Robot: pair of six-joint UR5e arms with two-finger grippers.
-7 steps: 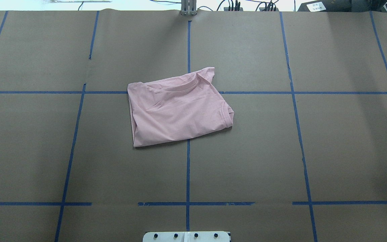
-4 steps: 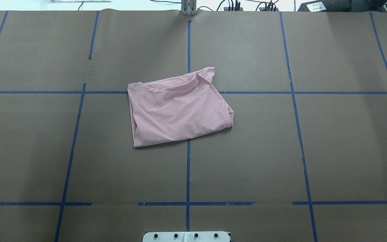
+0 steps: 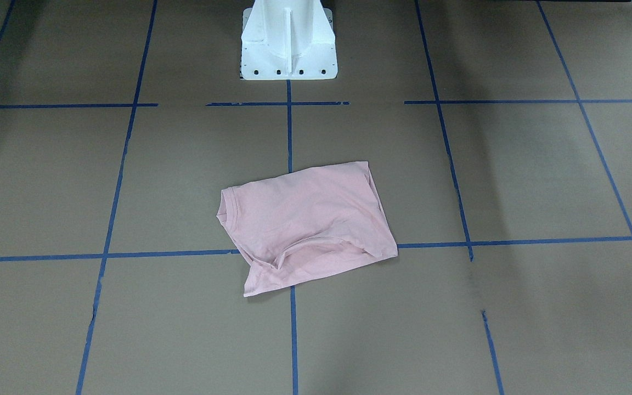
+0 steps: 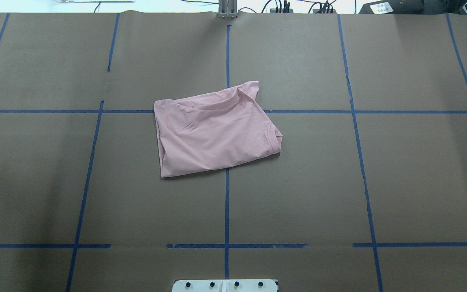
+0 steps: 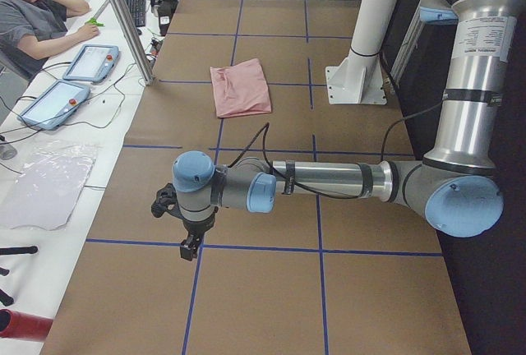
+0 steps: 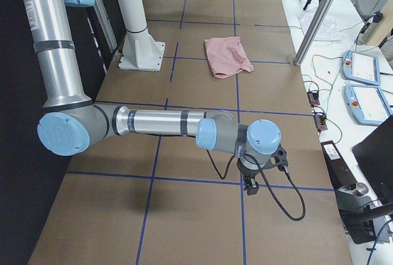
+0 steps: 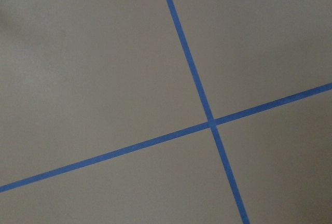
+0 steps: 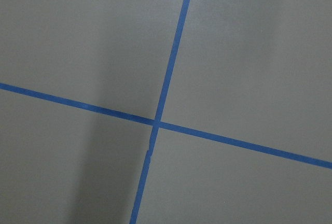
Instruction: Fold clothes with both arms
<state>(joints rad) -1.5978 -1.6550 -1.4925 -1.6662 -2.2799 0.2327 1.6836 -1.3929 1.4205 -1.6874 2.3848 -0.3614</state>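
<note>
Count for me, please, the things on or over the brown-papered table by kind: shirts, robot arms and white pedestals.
Pink T-shirt: 1
Robot arms: 2 (left arm, right arm)
White pedestal: 1
Total: 4

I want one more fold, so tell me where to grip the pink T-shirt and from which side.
The pink T-shirt is probably best gripped at its sleeve hem, coming in from the robot's right. The free layered edges end there in a corner that casts a small shadow, while the opposite edge looks like a closed fold lying flat.
</note>
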